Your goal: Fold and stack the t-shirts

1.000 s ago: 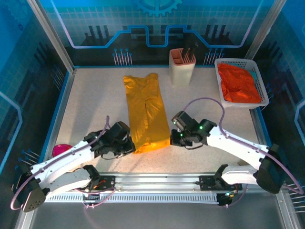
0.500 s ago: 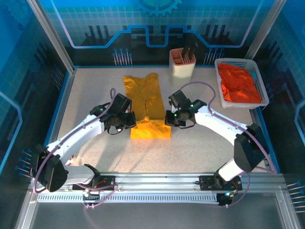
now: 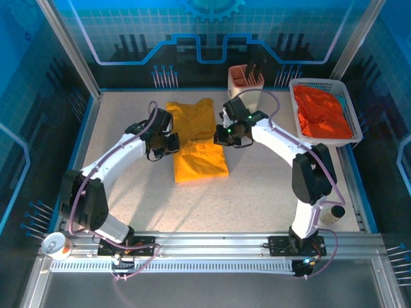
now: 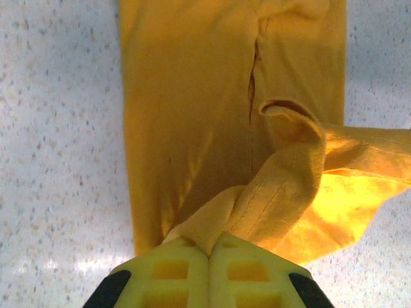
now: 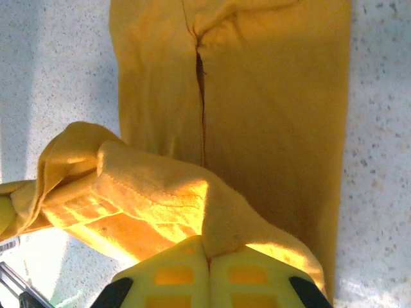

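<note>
A small white round object (image 3: 53, 244) sits at the near left corner of the tabletop (image 3: 270, 186). The left arm reaches far forward from there. The left gripper (image 3: 171, 142) is at the left edge of the mustard-yellow t-shirt (image 3: 196, 157), left of the tabletop's centre.

In the left wrist view the left gripper (image 4: 209, 247) has its yellow fingers (image 4: 170, 269) pressed together, pinching a bunched corner of the mustard-yellow t-shirt (image 4: 186, 96). The pinched cloth is raised above the flat layer lying on the tabletop.

The shirt lies in the middle of the tabletop, lengthwise toward the far edge. Its near part is doubled over on itself and its far part lies flat.

The right gripper (image 3: 222, 133) is at the shirt's right edge, level with the left one. In the right wrist view the right gripper (image 5: 207, 247) is likewise clenched on a gathered fold of the mustard-yellow t-shirt (image 5: 270, 96).

A cream holder with dark utensils (image 3: 246, 90) stands at the far edge, just behind the right gripper. In the far right corner, the white mesh basket (image 3: 319, 81) holds the crumpled orange-red t-shirt (image 3: 321, 112).
</note>
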Action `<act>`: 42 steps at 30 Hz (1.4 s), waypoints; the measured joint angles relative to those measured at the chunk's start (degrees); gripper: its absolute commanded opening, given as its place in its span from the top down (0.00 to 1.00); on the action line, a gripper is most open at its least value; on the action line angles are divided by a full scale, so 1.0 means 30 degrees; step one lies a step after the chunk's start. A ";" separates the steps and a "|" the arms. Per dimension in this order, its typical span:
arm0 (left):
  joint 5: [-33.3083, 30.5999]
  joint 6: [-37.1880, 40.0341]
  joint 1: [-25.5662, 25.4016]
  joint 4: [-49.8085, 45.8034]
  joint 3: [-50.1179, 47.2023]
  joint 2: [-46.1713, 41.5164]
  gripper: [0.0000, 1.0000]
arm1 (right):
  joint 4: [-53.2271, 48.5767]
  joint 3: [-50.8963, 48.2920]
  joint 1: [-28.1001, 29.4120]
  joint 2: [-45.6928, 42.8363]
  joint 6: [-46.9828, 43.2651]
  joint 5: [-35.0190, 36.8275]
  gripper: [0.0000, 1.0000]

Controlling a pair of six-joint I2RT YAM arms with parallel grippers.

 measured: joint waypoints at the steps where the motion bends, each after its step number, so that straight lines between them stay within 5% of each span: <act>1: 0.0051 0.0117 0.0131 0.0109 0.0153 0.0270 0.98 | -0.0109 0.0342 -0.0058 0.0299 -0.0153 -0.0058 1.00; 23: 0.1253 0.1086 0.1588 0.1566 0.2164 0.3905 0.97 | -0.0474 0.2659 -0.0984 0.3089 -0.0459 -0.1282 1.00; 29: 0.1231 0.1173 0.1974 0.1617 0.2871 0.5231 0.86 | -0.0452 0.3687 -0.1202 0.4568 -0.0474 -0.1763 1.00; 32: 0.1107 0.1450 0.2011 0.1632 0.3322 0.5872 0.58 | -0.0495 0.4503 -0.1326 0.5442 -0.0685 -0.1996 0.76; 35: 0.0670 0.1683 0.2222 0.1530 0.4306 0.6841 0.40 | -0.0539 0.5763 -0.1479 0.6462 -0.1027 -0.2157 0.34; 36: 0.0510 0.1836 0.2346 0.1464 0.4765 0.7206 0.37 | -0.0539 0.6186 -0.1545 0.6768 -0.1151 -0.2193 0.27; 42: 0.0066 0.2018 0.3126 0.1027 0.5938 0.7227 0.34 | -0.0627 0.6193 -0.1872 0.6557 -0.1836 -0.2193 0.16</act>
